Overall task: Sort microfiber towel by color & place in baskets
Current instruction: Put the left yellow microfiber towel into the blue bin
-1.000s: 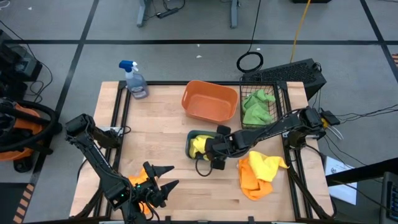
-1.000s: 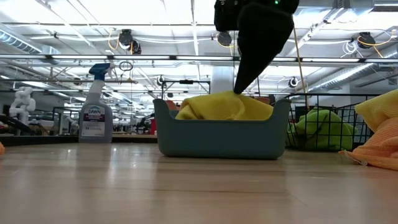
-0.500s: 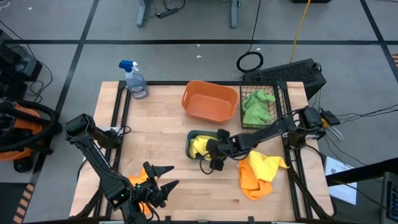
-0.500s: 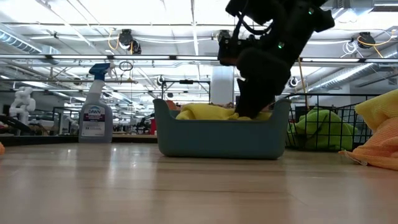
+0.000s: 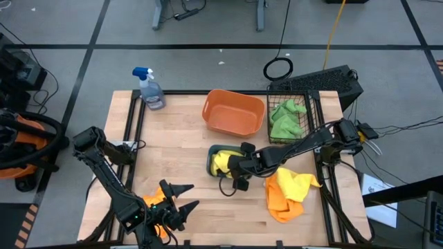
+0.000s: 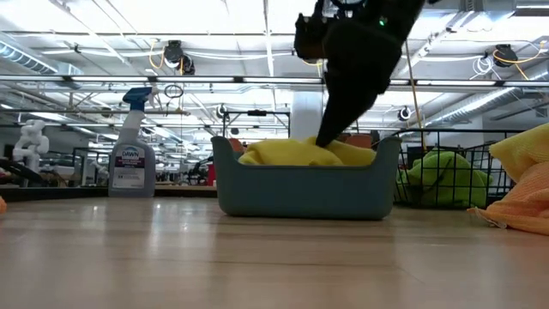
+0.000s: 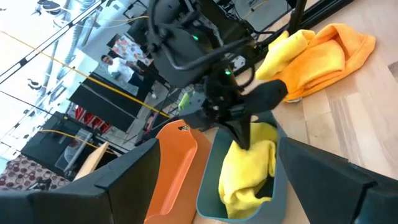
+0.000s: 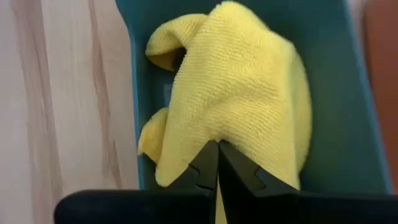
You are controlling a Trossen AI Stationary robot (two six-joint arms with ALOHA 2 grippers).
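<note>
A yellow towel (image 8: 249,81) lies bunched in the teal tray (image 5: 211,160) at the table's middle. My right gripper (image 8: 217,155) reaches into the tray from the table's right side and is shut on this towel. My left gripper (image 5: 176,200) waits open near the table's near edge, beside an orange cloth (image 5: 152,202). The orange tub (image 5: 233,113) stands behind the tray. Green towels (image 5: 285,117) lie in the black wire basket (image 5: 304,104) at the far right. An orange and a yellow towel (image 5: 287,190) lie heaped on the table to the right of the tray. My right gripper pinches the yellow towel at a raised fold on its right part (image 8: 233,134), between the two fingertips (image 6: 324,137). The fingers slant down from above and from the table's right. The rest of the towel (image 6: 283,153) rests slack in the teal tray.
A clear spray bottle with a blue nozzle (image 5: 149,90) stands at the far left corner. Bare wood stretches between the tray and the left gripper. The right arm lies across the table in front of the wire basket.
My right gripper dipped down into the teal tray, pushing the yellow towel flatter, then rose again part of the way. It also closed. The towel's raised peak now stands a little lower than a second ago.
</note>
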